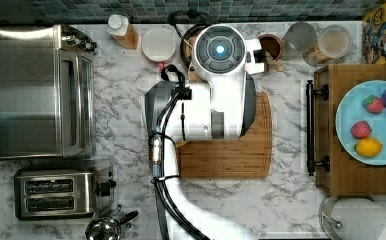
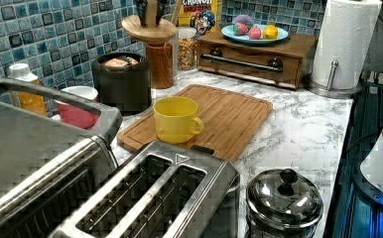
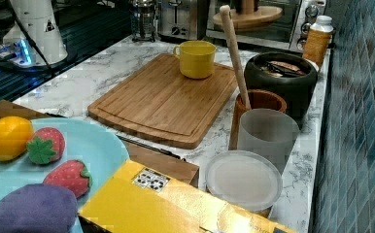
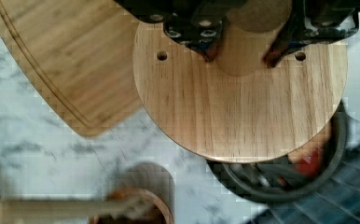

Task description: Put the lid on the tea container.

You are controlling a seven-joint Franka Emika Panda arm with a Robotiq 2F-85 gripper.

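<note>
The tea container [image 2: 122, 82] is a round black tin by the tiled wall, open, with orange-brown packets showing inside; it also appears as the tin [image 3: 280, 77] in the right view. The lid [image 4: 238, 107] is a round wooden disc with a central knob. My gripper [image 4: 241, 53] is shut on that knob and holds the lid in the air. In the left view the lid [image 2: 150, 27] hangs slightly tilted, above the tin's height and toward the left view's right, over a brown jar. Through the wrist camera the lid covers part of the tin's rim [image 4: 285, 186].
A yellow mug [image 2: 175, 119] stands on the bamboo cutting board [image 2: 229, 114]. Beside the tin are a brown jar [image 3: 258, 109] with a wooden stick, glass jars [image 3: 265, 131] and a red bowl [image 2: 78, 106]. A toaster oven [image 1: 41, 90] and toaster [image 1: 56, 192] fill the top view's left.
</note>
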